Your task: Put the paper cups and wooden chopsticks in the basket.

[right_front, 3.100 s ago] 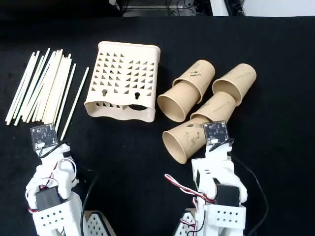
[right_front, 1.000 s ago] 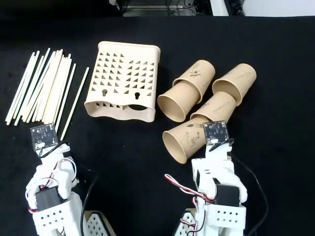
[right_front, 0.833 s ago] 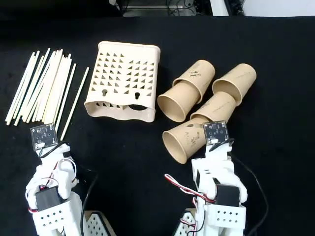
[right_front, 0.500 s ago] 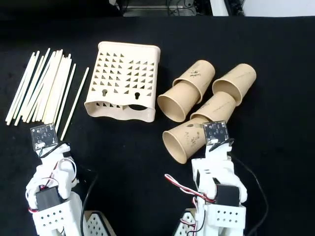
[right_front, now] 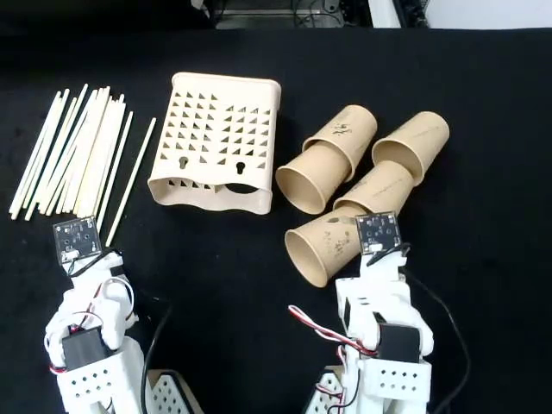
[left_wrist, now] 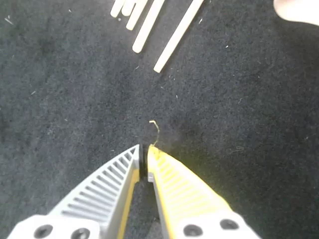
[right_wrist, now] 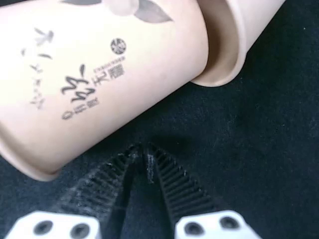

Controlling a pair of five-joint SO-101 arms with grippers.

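Lying far left on the black cloth table (right_front: 483, 103), the pale wooden chopsticks (right_front: 73, 155) form a loose fan, w/ one stick apart on the side toward the basket. Just in front of them, the left gripper (left_wrist: 144, 149) hangs low over bare cloth. Its white & yellow fingers are pressed together on nothing, and a few stick ends show a little beyond its tip. Next comes the cream plastic basket (right_front: 216, 142) w/ triangular holes, lying flat, its open end toward the arms. Right of it the tan paper cups (right_front: 379, 185), approx. five, lie on their sides in a touching cluster, all outside the basket. The right gripper (right_wrist: 144, 152) sits at the cluster's near edge. Its black fingers are closed & holding nothing, and its tip is just beside the nearest cup (right_wrist: 99, 74).
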